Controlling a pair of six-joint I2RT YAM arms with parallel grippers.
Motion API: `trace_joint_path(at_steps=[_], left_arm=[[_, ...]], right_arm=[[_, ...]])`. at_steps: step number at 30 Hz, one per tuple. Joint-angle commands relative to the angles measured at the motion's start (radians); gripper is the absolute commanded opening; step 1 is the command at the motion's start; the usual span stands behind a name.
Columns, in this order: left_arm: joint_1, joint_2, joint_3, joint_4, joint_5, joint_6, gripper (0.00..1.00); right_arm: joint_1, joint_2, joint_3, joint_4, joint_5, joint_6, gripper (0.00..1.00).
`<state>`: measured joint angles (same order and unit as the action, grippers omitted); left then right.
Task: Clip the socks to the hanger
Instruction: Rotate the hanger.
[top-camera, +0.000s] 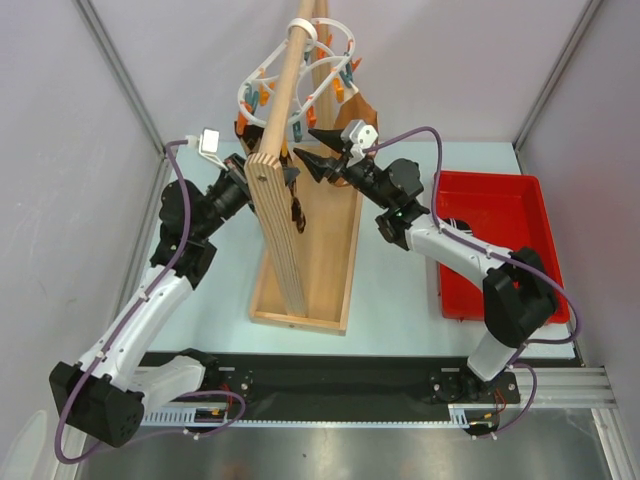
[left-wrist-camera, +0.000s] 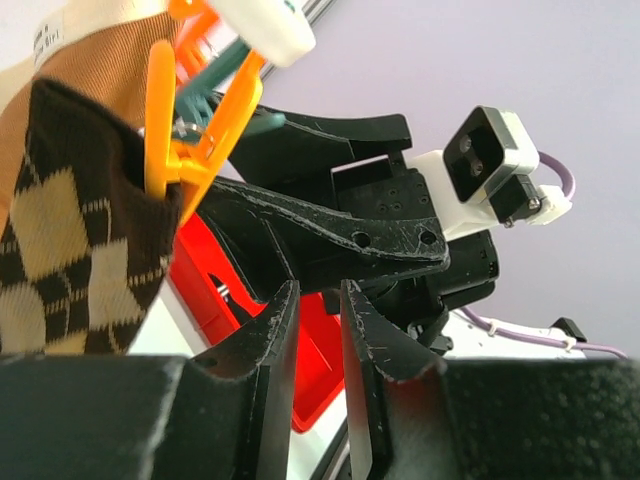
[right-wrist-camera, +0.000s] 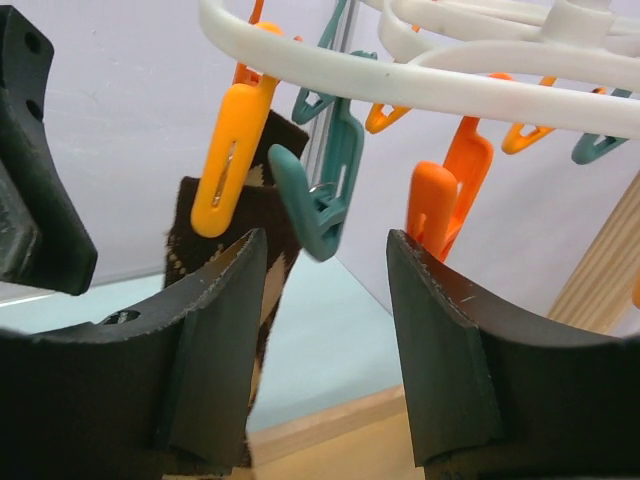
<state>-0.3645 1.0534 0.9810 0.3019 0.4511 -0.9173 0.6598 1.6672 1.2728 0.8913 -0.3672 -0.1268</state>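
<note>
At 12 o'clock in the overhead view, hanger (top-camera: 243, 97) hung on the top of the wooden pole stand (top-camera: 283, 180), pegs dangling. Argyle sock (left-wrist-camera: 70, 250) is up, cuff bitten by an orange peg (left-wrist-camera: 160, 120). Tan sock (left-wrist-camera: 95, 60) hangs just beyond it, at its 2 o'clock. Striped sock not seen in any view. Right gripper (right-wrist-camera: 325, 245) is raised under the ring, jaws wide apart, with a free teal peg (right-wrist-camera: 325, 195) hanging between them; it seems to touch neither finger. Left gripper (left-wrist-camera: 312, 290) sits at 9 o'clock of the right one, fingers parted by only a narrow gap, nothing in it. Red tray (top-camera: 500, 215) at 3 o'clock of the stand. Judgement: step in hand is seizing the teal peg to spring it for the next sock. To do it well, close on the peg's upper handle ends rather than its biting tips, and square across so it cannot swivel on its link. Squeeze slowly. Stay off the neighbouring orange peg or the argyle may drop. Left carries no sock and would need one first.
</note>
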Motion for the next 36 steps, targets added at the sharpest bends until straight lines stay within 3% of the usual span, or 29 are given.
trace_joint_path(at_steps=[1, 10, 17, 22, 26, 32, 36], left_arm=[[-0.007, 0.003, 0.019, 0.081, -0.011, -0.028, 0.27], [-0.028, 0.033, 0.018, 0.126, -0.091, -0.057, 0.29], [-0.037, 0.062, 0.027, 0.170, -0.127, -0.055, 0.30], [-0.044, 0.077, 0.018, 0.197, -0.144, -0.057, 0.30], [-0.048, 0.088, 0.025, 0.217, -0.158, -0.031, 0.32], [-0.048, 0.100, 0.051, 0.166, -0.178, 0.018, 0.37], [-0.048, 0.108, 0.047, 0.219, -0.155, 0.005, 0.42]], right_arm=[[0.009, 0.023, 0.063, 0.086, 0.014, 0.018, 0.55], [0.014, 0.060, 0.086, 0.136, 0.053, 0.073, 0.50], [0.009, 0.042, 0.071, 0.169, 0.065, 0.122, 0.28], [0.001, -0.003, 0.073, 0.092, 0.059, 0.122, 0.15], [0.001, -0.058, 0.103, -0.082, 0.036, 0.122, 0.00], [-0.005, -0.129, 0.252, -0.500, 0.007, 0.092, 0.00], [-0.019, -0.129, 0.379, -0.782, -0.047, 0.076, 0.00]])
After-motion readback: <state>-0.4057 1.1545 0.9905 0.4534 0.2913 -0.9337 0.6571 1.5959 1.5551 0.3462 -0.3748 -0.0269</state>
